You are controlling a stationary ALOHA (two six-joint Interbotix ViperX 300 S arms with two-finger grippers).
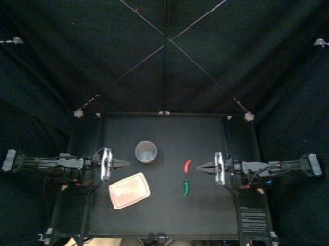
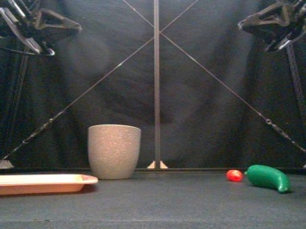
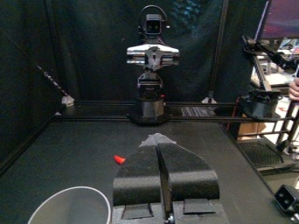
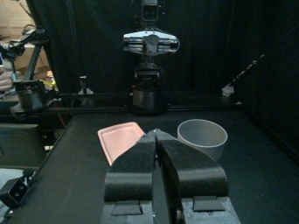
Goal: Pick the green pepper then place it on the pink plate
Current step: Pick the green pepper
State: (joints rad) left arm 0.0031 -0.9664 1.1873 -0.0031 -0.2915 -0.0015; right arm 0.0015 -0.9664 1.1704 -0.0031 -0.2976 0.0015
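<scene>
Nothing is done yet: the green pepper lies untouched on the bench, right of the pink plate. The left hand and right hand hang clenched and empty; picking and placing remain.

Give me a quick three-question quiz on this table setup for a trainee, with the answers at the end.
1. True or false: the green pepper already lies on the pink tray.
2. Which stands farthest back? A) grey speckled cup B) green pepper C) pink tray
3. Fill in: the small toy beside the green pepper is ___ in colour.
Key: 1 false; 2 A; 3 red.
</scene>
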